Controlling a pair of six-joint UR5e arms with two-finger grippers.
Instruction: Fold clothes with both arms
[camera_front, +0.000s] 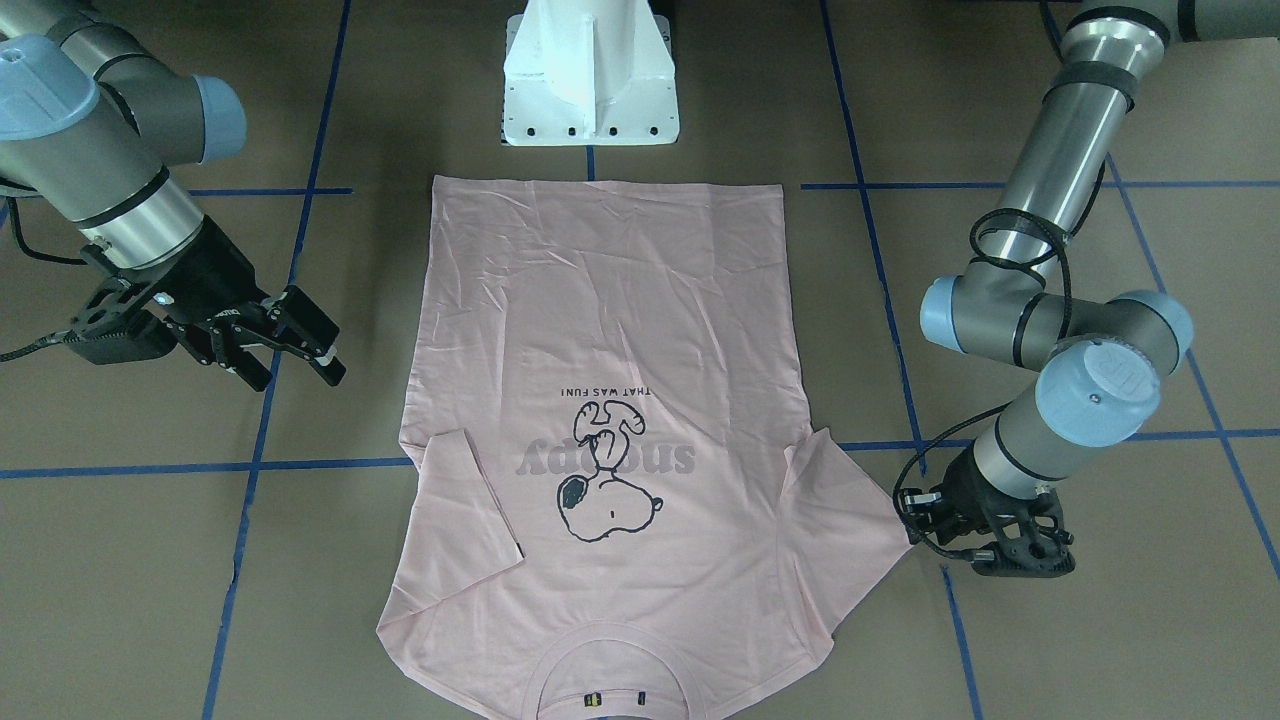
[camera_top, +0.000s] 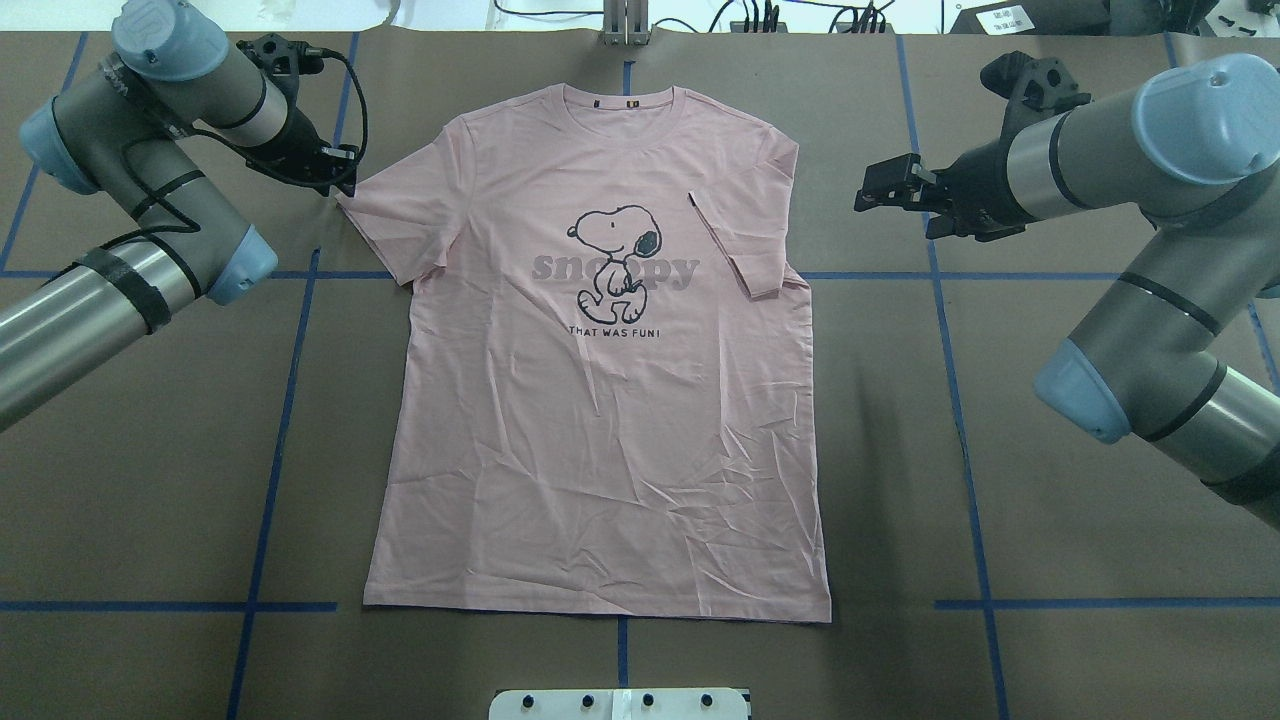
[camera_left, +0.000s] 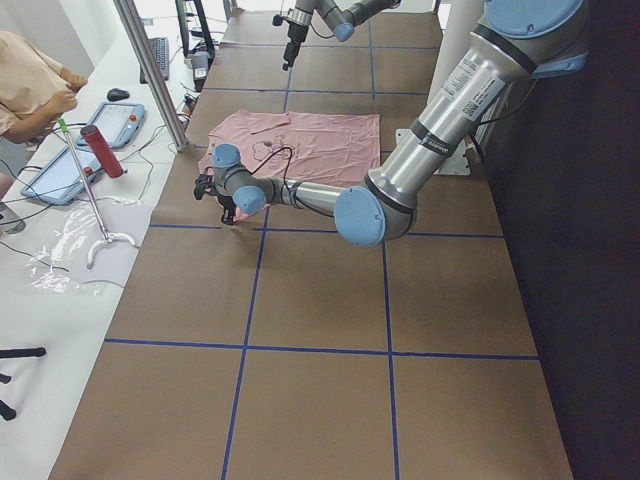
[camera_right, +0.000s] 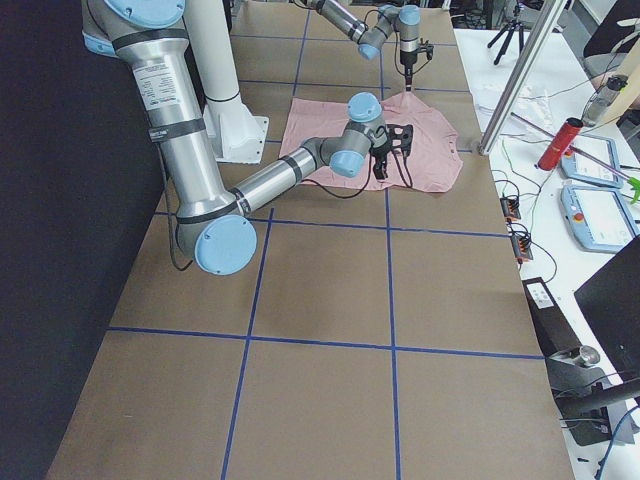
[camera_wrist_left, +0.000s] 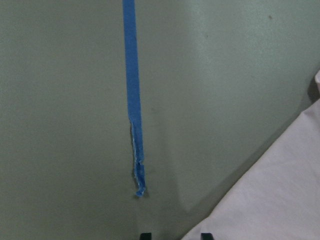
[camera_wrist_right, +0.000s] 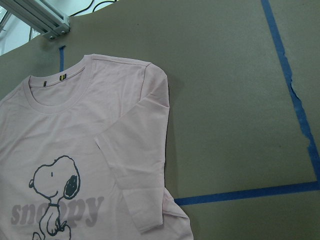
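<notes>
The pale pink T-shirt (camera_top: 600, 420) lies flat and print up on the brown table, its collar on the side away from the robot's base. One sleeve (camera_top: 740, 245) is folded in over the chest. The other sleeve (camera_top: 385, 225) lies spread out. My left gripper (camera_top: 340, 180) points down at that spread sleeve's tip. In the left wrist view its two fingertips (camera_wrist_left: 145, 235) stand a little apart, with the sleeve's edge (camera_wrist_left: 270, 200) reaching between them. My right gripper (camera_top: 872, 190) hovers open and holds nothing, off the shirt's side near the folded sleeve.
The white pedestal base (camera_front: 590, 90) stands just beyond the shirt's hem. Blue tape lines (camera_top: 290, 400) grid the table. An aluminium post (camera_top: 625, 25) rises past the collar. Beside the table, a bench holds a red bottle (camera_left: 103, 150) and tablets, with a person (camera_left: 30, 85) seated there.
</notes>
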